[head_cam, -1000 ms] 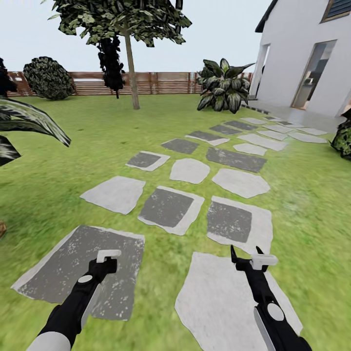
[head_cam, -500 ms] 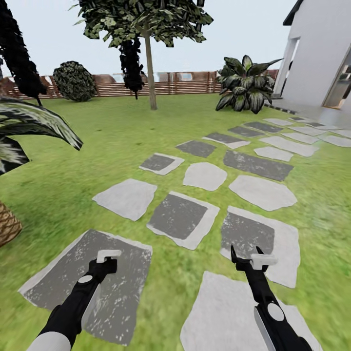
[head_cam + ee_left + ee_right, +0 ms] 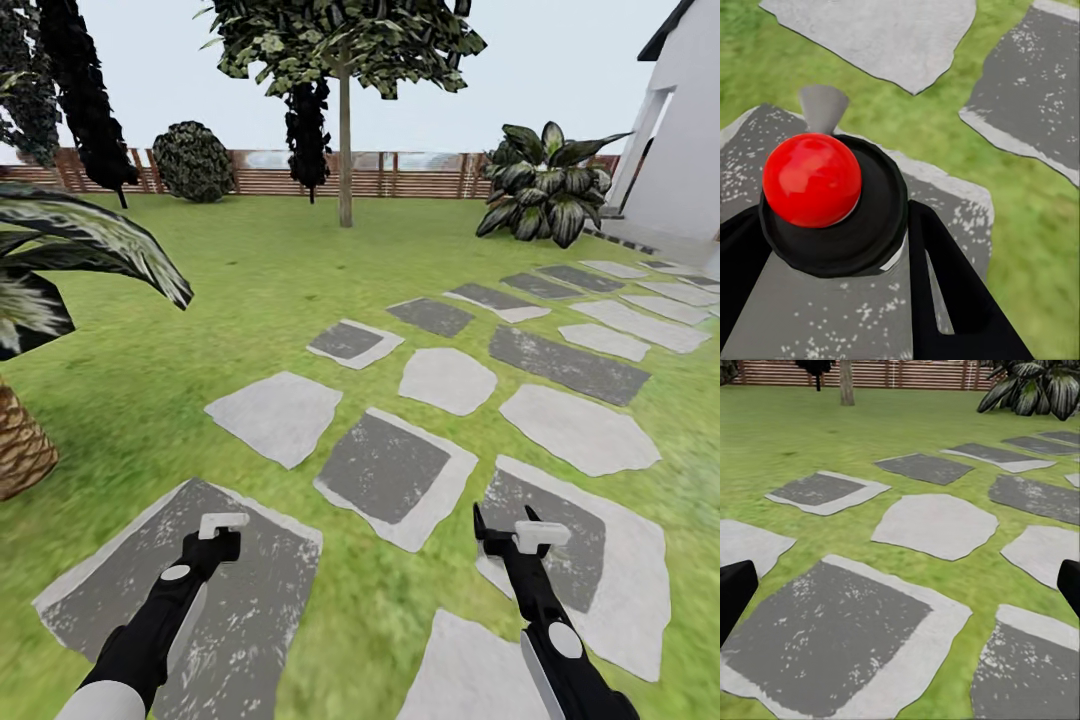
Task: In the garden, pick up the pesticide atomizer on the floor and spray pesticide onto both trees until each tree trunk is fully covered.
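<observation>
1. The left tool [image 3: 222,538] hangs low at the near left, above a dark grey paving stone [image 3: 130,570] flecked with white.
2. In the left wrist view its two black fingers [image 3: 945,285] sit close on either side of the pesticide atomizer [image 3: 811,180], gripping it. The atomizer is a round black body with a glossy red ball on top and a small grey spout on its far side.
3. The right tool [image 3: 502,522] hangs at the near right over the edge of another stone. Its fingers are spread wide, with nothing between them. In the right wrist view only their black tips [image 3: 735,592] show, at the two side edges.
4. The garden lawn [image 3: 230,300] runs far ahead, crossed by a path of pale and dark stepping stones [image 3: 448,380] that leads off to the far right.
5. A tree [image 3: 340,40] stands far off, slightly left of centre. Its tree trunk [image 3: 345,150] is straight and bare, just in front of the brown slat fence [image 3: 420,175].
6. A round bush [image 3: 192,160] sits at the fence to the left of the tree, and a broad-leaved plant [image 3: 545,185] to the right.
7. A palm [image 3: 20,440] stands near, at the left edge.
8. A white house wall [image 3: 690,140] rises at the far right.
</observation>
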Tool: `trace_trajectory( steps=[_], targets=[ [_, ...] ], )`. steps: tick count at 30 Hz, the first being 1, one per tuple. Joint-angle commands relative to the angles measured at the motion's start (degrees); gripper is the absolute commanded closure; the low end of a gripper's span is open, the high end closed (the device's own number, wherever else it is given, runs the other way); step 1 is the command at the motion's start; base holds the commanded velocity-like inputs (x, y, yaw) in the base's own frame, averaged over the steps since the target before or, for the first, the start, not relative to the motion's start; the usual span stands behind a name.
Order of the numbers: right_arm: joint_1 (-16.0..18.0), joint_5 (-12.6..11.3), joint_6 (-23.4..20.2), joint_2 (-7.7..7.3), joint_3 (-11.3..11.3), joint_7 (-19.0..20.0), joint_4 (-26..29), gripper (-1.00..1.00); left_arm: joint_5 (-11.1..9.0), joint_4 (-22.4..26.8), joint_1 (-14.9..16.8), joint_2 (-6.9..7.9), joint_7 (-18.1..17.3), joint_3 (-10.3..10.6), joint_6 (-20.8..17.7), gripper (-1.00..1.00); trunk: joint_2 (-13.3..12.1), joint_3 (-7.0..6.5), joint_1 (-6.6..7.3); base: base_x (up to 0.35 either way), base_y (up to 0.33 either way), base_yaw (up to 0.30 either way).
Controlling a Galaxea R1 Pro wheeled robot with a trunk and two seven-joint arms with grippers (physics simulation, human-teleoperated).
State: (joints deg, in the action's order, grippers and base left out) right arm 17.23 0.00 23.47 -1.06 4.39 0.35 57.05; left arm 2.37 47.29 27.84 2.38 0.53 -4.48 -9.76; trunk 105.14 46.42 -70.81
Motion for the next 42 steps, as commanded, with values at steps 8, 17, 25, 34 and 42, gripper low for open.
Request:
trace_trajectory(
  steps=[8,17,25,34,42],
  targets=[
    [0.0,0.0,0.0,0.00,0.0,0.0,0.0,-1.00,0.0,0.0,0.0,0.00,0.0,0.0,0.0,1.00,0.0,-0.56,0.00,0.336,-0.146,0.170],
    [0.0,0.0,0.0,-0.03,0.0,0.0,0.0,-1.00,0.0,0.0,0.0,0.00,0.0,0.0,0.0,1.00,0.0,-1.20,0.00,0.326,-0.167,0.153],
    [0.0,0.0,0.0,0.01,0.0,0.0,-0.1,-1.00,0.0,-0.1,0.0,0.01,0.0,0.0,0.0,1.00,0.0,-1.57,0.00,0.326,-0.168,0.059],
    [-0.4,0.0,7.0,-0.16,0.3,-0.2,-25.5,-1.00,0.0,-0.1,0.0,0.03,0.0,-0.1,0.0,1.00,0.0,-1.61,0.00,0.326,-0.168,0.002],
    [-0.4,0.1,27.5,-0.14,0.3,-0.1,-44.2,-1.00,0.0,0.4,0.0,0.08,-0.1,-0.1,0.0,1.00,0.0,-1.61,0.00,0.335,-0.063,0.000]
  ],
)
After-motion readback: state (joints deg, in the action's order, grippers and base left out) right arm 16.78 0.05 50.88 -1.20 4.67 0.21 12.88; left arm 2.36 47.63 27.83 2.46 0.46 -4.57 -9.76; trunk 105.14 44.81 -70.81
